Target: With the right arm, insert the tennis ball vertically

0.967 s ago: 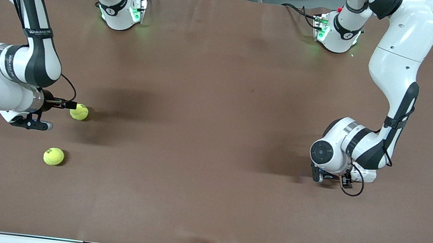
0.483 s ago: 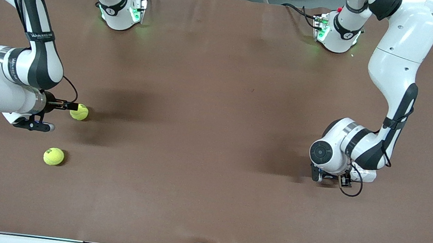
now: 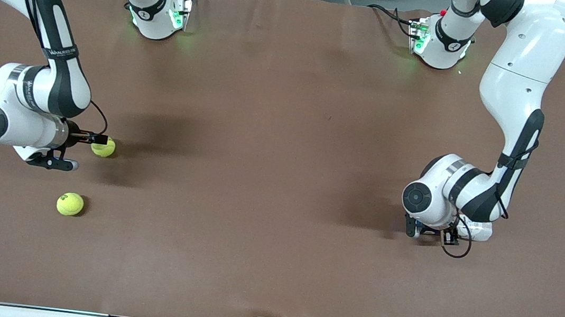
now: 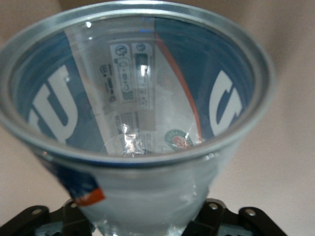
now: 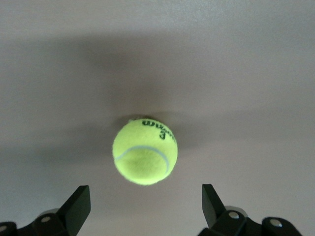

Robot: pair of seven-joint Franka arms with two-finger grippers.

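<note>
Partly hidden in the front view: the farther tennis ball point(image 3: 103, 147), its edge toward the right arm's end of the counter point(image 3: 280, 179) covered by a black cable plug on the right arm point(image 3: 33, 103); right end effector point(image 5: 146, 209) itself mostly tucked under the wrist there, only a dark finger showing. Clearer from the right wrist view: fingers point(image 5: 78, 205) spread wide apart, holding nothing, with that ball point(image 5: 145, 153) lying on the counter between and ahead of them, not touching either (printed logo and seam turned up toward the camera; no long axis on a sphere). A second tennis ball point(image 3: 70, 204) resting nearer the front camera, well apart from the first, untouched.

Left end effector point(image 4: 147, 223) low over the left arm's end of the counter, clenched on a clear plastic can point(image 4: 133, 123) with a blue label; can hidden beneath the left arm point(image 3: 448, 196) in the front view; open metal-rimmed mouth facing the wrist camera, long axis running away from the fingers; base cut off at the frame edge; whether it stands upright, cannot tell.
</note>
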